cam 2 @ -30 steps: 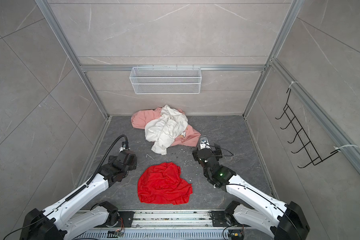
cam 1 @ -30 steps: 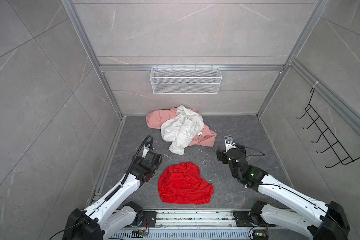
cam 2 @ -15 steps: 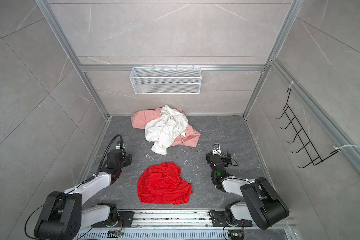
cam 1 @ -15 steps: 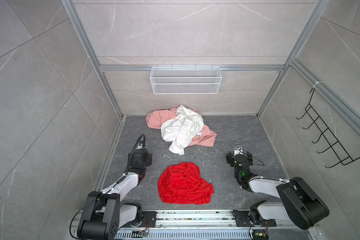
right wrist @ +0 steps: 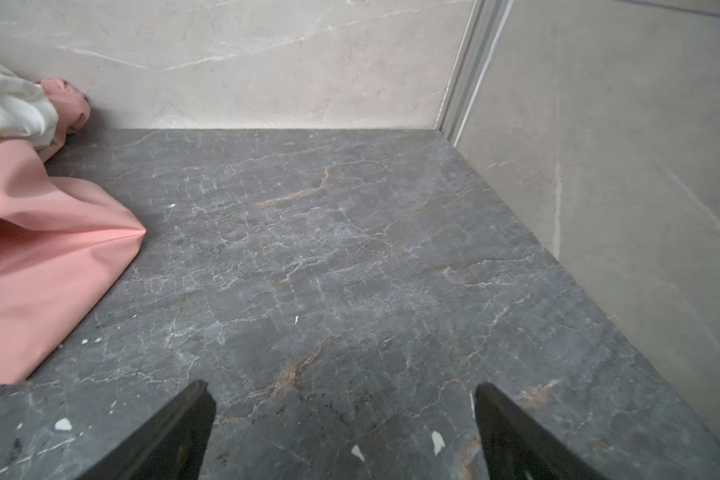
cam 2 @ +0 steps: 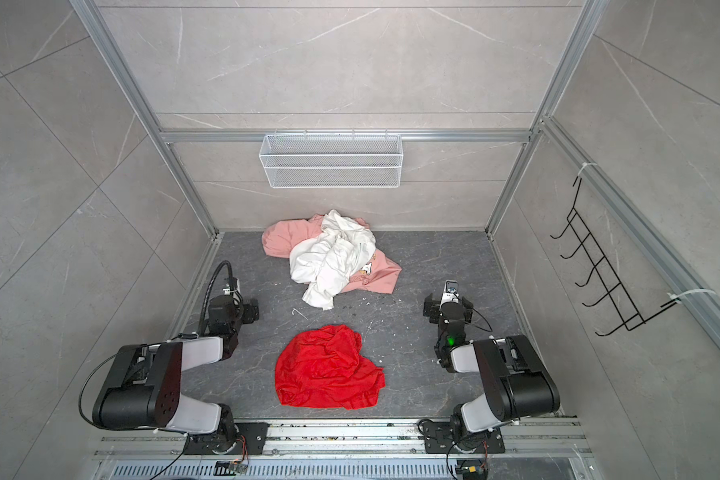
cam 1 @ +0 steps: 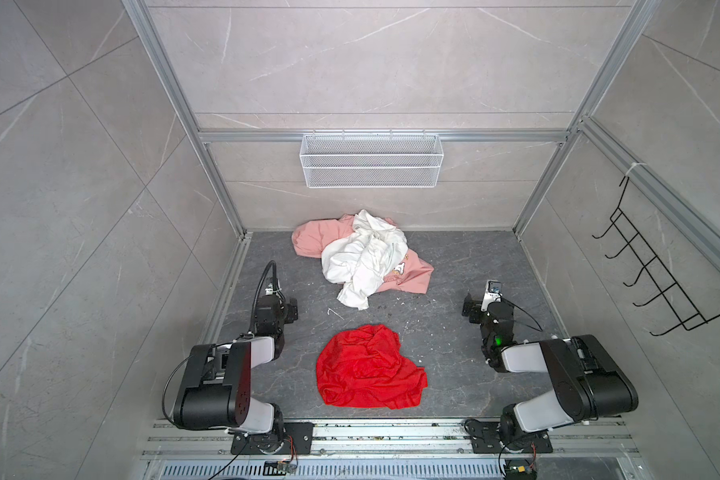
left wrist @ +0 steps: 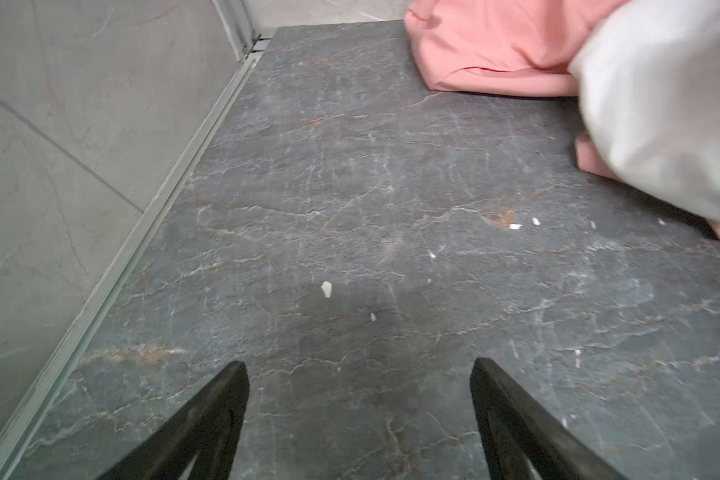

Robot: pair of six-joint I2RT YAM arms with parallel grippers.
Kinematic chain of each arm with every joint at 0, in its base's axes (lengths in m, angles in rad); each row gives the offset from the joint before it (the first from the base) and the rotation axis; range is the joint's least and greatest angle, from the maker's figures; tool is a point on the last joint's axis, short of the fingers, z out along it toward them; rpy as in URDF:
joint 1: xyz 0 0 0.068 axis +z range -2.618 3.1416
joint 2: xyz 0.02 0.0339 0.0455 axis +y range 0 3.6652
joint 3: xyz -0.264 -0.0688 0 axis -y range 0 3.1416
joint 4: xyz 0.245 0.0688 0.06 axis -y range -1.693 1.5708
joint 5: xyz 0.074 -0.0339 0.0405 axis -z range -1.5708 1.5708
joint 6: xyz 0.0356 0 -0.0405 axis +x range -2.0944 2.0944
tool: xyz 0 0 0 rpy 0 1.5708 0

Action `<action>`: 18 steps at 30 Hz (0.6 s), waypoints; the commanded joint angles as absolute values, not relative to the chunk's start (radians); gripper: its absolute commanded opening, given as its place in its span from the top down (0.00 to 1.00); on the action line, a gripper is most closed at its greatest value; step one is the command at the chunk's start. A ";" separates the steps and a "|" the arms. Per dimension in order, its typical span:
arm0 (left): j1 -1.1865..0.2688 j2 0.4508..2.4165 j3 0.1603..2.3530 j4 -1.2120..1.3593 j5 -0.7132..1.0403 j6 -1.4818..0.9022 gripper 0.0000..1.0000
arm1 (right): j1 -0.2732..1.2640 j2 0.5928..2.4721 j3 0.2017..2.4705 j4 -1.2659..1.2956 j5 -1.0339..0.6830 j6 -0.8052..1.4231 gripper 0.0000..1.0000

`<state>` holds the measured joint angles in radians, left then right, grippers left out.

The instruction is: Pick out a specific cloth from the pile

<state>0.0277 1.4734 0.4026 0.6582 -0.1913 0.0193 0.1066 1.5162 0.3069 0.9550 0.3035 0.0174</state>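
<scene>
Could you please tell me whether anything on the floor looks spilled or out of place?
Small white flecks litter the dark grey marbled floor near the crumpled bright red cloth and the pink-and-white garment pile, like spilled debris. Nothing looks damaged.

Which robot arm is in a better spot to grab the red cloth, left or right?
Probably the left. The red cloth lies alone on the floor, a bit nearer the left hand than the right hand. Both hands are open and empty, so it is a close call.
</scene>
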 commanded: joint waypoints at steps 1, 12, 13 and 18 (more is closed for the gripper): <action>0.039 1.494 0.375 0.817 -0.140 -0.030 0.00 | 0.095 1.512 0.334 0.929 0.247 0.054 0.00; 0.040 1.499 0.373 0.826 -0.139 -0.029 0.00 | 0.095 1.531 0.365 0.894 0.195 0.032 0.00; 0.041 1.499 0.373 0.826 -0.138 -0.029 0.00 | 0.096 1.531 0.363 0.895 0.195 0.034 0.00; 0.041 1.496 0.370 0.830 -0.138 -0.028 0.00 | 0.094 1.517 0.344 0.919 0.195 0.038 0.00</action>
